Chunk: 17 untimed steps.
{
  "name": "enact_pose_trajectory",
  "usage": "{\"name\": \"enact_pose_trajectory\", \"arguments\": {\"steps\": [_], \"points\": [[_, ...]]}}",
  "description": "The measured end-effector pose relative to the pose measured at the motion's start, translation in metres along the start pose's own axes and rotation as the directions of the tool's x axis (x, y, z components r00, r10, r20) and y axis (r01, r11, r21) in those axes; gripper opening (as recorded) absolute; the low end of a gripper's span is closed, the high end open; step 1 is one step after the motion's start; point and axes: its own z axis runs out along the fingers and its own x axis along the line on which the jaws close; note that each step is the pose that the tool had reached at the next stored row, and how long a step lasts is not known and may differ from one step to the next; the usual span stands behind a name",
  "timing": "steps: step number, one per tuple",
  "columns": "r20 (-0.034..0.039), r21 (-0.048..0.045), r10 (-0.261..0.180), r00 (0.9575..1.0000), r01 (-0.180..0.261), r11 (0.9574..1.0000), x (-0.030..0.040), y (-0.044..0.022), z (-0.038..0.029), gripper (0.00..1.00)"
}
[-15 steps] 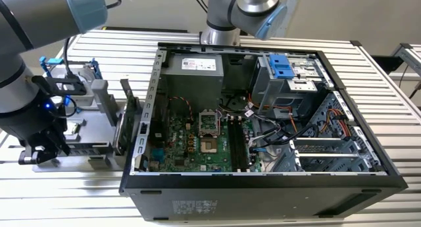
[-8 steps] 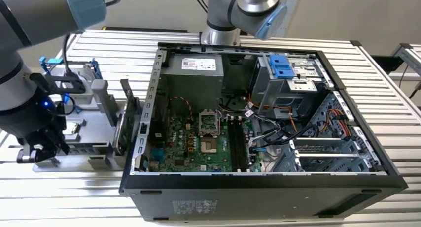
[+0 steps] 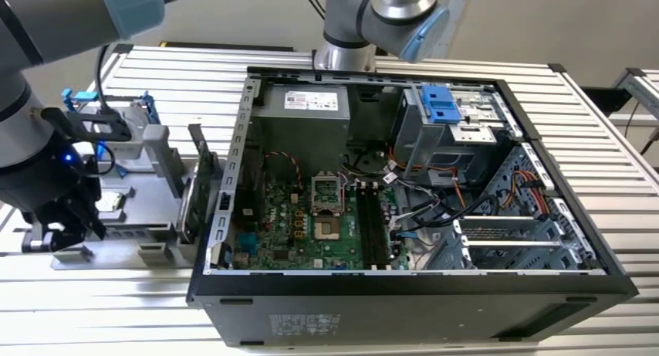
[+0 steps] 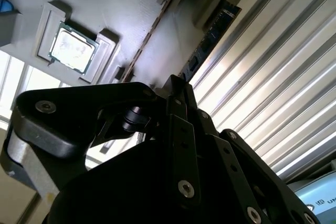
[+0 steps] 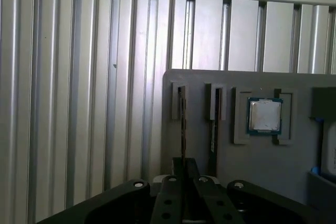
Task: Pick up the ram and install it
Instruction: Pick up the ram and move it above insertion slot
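Aligned with one slim dark-green ram stick; one other thin board, one square silver processor alongside; cannot tell gripper width.

We logged the arm base standing just behind the computer case. The arm came into frame high up, on the exterior view's left of the case, with its wrist turned downward. The gripper hung low and pointed down, near the case's side wall but apart from it.
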Motion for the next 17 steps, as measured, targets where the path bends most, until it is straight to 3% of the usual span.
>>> {"name": "enact_pose_trajectory", "arguments": {"steps": [17], "points": [[0.0000,0.0000,0.000,1.0000,0.000,1.0000,-0.0007,0.0007,-0.0162,0.00]]}}
